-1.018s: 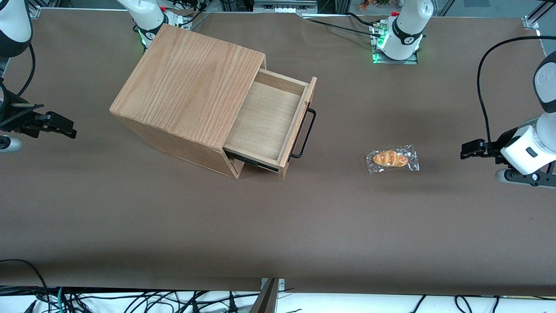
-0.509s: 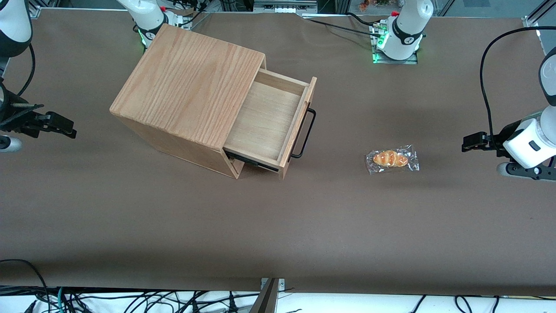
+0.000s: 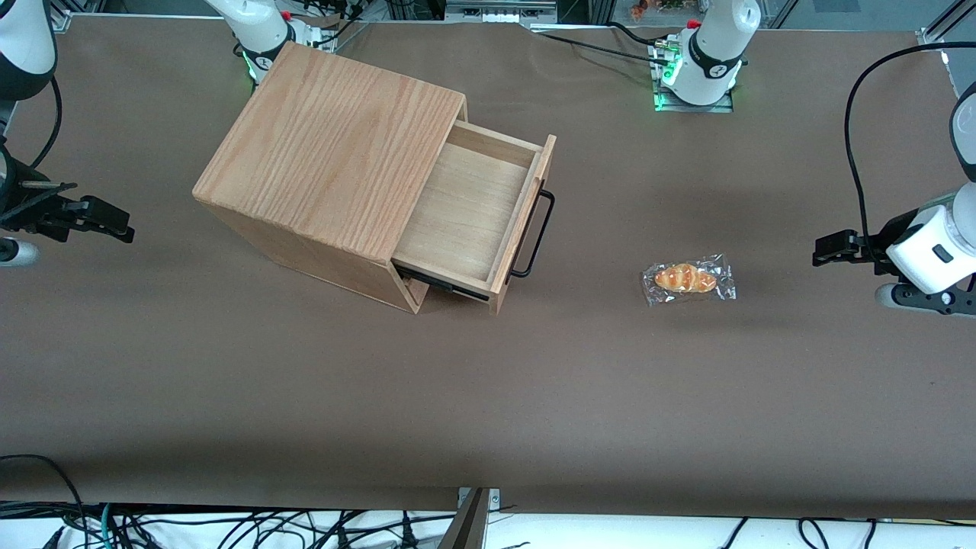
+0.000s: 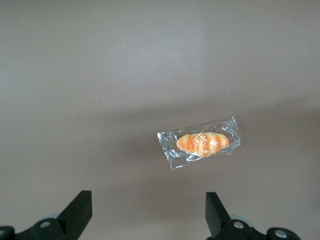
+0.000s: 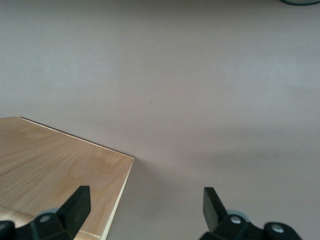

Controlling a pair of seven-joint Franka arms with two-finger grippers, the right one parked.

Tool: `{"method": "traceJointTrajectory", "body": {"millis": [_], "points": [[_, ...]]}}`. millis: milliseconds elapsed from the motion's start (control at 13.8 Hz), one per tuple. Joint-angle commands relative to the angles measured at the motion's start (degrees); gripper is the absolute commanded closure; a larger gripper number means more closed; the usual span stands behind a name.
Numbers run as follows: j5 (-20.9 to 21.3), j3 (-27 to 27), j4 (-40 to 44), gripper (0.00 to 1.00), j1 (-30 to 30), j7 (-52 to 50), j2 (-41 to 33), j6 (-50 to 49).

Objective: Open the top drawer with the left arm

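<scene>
**Top drawer drawn out; left arm's gripper clear of it**

- Box (image 3: 335, 164): oak-grained, stood on the brown table (image 3: 488, 396), taken here as the landmark.
- Top drawer (image 3: 473, 213): uppermost in the box, pulled well out of it, pale plywood floor bare. Black U-shaped bar handle (image 3: 536, 234) on its front, nothing touching it.
- Wrapped bread roll (image 3: 688, 279): in clear film, lay flat on the table, in front of the drawer and well apart from the box, toward the working arm's end.
- Left arm (image 3: 934, 248): white, farther still from the box than the roll.
- Gripper (image 3: 826, 250): above the table, well apart from the box. In the left wrist view, gripper (image 4: 145, 212) had its fingers (image 4: 80, 210) spread wide, holding nothing; the roll (image 4: 202, 143) lay on the table ahead of them.
</scene>
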Motion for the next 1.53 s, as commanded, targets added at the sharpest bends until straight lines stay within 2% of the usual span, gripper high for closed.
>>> {"method": "traceJointTrajectory", "body": {"millis": [0, 1455], "points": [[0.4, 0.0, 0.5, 0.0, 0.8, -0.5, -1.4, -1.7], [0.3, 0.0, 0.5, 0.0, 1.0, -2.0, -2.3, -2.7]]}}
